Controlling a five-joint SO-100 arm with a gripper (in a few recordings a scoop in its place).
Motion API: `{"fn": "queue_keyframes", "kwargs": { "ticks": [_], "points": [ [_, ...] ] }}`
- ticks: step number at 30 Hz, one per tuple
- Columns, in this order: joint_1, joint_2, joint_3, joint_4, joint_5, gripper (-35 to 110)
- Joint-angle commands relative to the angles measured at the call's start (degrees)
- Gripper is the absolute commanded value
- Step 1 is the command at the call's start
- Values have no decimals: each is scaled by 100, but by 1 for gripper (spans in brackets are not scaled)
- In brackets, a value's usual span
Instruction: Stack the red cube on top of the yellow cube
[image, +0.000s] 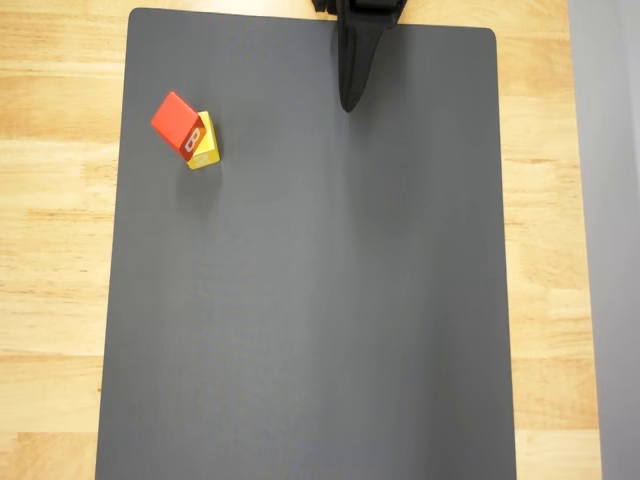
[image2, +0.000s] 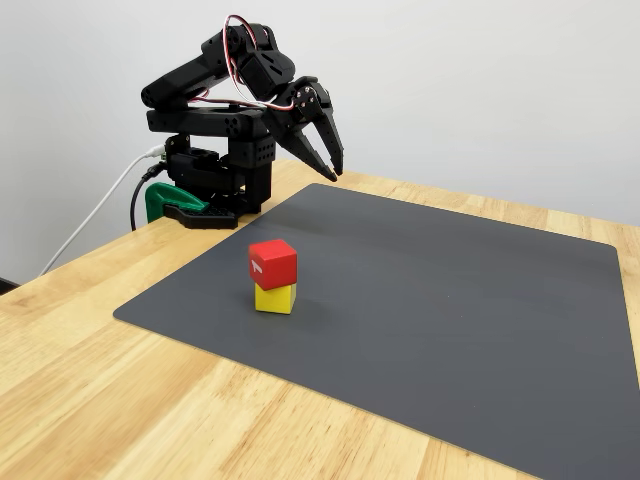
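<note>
The red cube (image2: 272, 263) sat on top of the yellow cube (image2: 275, 298), turned a little out of line with it, near the left edge of the dark mat (image2: 450, 320) in the fixed view. The pincer (image2: 331, 165) hung empty above the mat's far edge, well apart from the stack, its jaws slightly parted, over the wooden worktop (image2: 120, 400)

bright even light, soft shadows, sharp focus
</note>
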Motion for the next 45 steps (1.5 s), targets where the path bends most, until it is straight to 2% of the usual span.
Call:
{"fn": "queue_keyframes", "kwargs": {
  "ticks": [1, 24, 35, 45],
  "points": [
    [70, 18, 62, 44, -62, 0],
    [44, 18, 62, 44, -79, 0],
    [483, 18, 70, 9, 483, 0],
    [501, 18, 88, -53, 554, 0]
  ]
}}
